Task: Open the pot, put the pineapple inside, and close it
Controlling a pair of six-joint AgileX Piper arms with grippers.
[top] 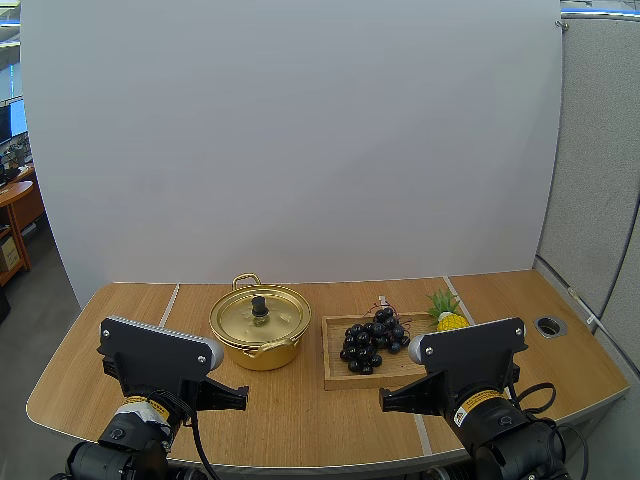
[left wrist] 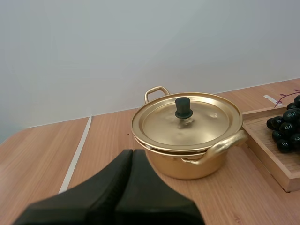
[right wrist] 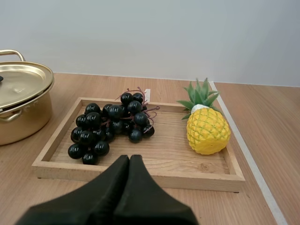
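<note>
A golden pot [top: 259, 327] [left wrist: 187, 140] [right wrist: 21, 108] stands on the table with its lid [left wrist: 186, 121] on, black knob [left wrist: 183, 108] upright. A small yellow pineapple [top: 446, 315] [right wrist: 206, 127] with green leaves lies at the right end of a wooden tray [top: 335, 378] [right wrist: 154, 161]. My left gripper [top: 240, 398] [left wrist: 132, 157] is shut on nothing, near the table's front edge, short of the pot. My right gripper [top: 386, 400] [right wrist: 130, 161] is shut too, just in front of the tray.
A bunch of dark grapes [top: 372, 340] [right wrist: 110, 127] [left wrist: 286, 126] lies in the tray's left half, between pot and pineapple. A round grommet hole [top: 549, 325] sits in the table at the far right. Pale strips [left wrist: 75, 157] run across the tabletop.
</note>
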